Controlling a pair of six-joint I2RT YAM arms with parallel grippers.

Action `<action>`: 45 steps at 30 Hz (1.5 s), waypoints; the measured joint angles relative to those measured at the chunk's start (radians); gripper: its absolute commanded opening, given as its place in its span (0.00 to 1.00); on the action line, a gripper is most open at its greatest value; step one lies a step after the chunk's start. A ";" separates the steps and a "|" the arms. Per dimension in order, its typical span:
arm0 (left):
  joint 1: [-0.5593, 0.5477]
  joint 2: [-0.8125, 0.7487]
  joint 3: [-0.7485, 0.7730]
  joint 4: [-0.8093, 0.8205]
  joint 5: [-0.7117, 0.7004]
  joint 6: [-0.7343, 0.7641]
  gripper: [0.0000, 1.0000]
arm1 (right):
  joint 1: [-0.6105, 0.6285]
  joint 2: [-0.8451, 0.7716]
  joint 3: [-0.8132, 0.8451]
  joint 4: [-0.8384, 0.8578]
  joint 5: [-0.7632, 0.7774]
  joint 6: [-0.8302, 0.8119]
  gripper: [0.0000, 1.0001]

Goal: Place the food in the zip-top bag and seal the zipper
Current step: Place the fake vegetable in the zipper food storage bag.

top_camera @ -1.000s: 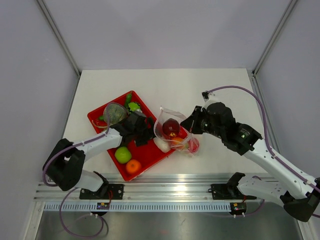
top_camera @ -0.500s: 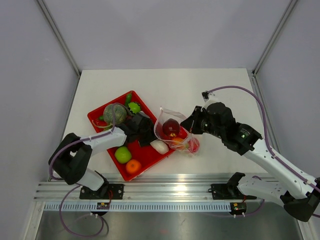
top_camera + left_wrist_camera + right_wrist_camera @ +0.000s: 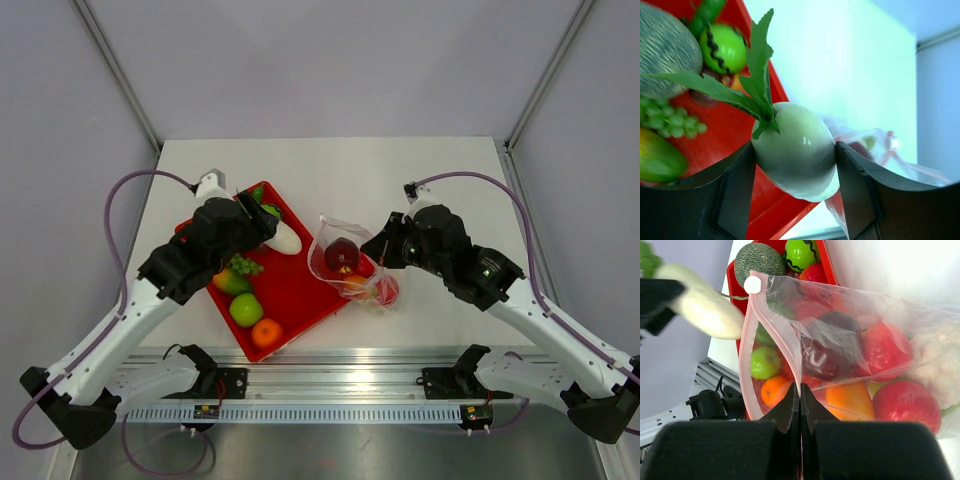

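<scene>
Overhead, I see only the white radish (image 3: pixel 284 238) poking out past my left gripper (image 3: pixel 268 228) above the far part of the red tray (image 3: pixel 295 300). The left wrist camera shows both fingers (image 3: pixel 737 192) clamped on its sides, leaves up. Likewise, only the right wrist view shows my right gripper (image 3: pixel 800 407) pressed together on the zipper (image 3: pixel 781 347), with the zip-top bag (image 3: pixel 880 320) gaping at the tray's right edge and food (image 3: pixel 900 400) inside. My left arm is raised and stretched across the tray, wrist pointing toward the bag. My right arm bends at the elbow, reaching left.
</scene>
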 measured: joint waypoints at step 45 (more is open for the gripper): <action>-0.455 0.163 0.022 0.225 -0.043 0.124 0.99 | 0.004 0.052 0.017 0.026 -0.005 0.006 0.01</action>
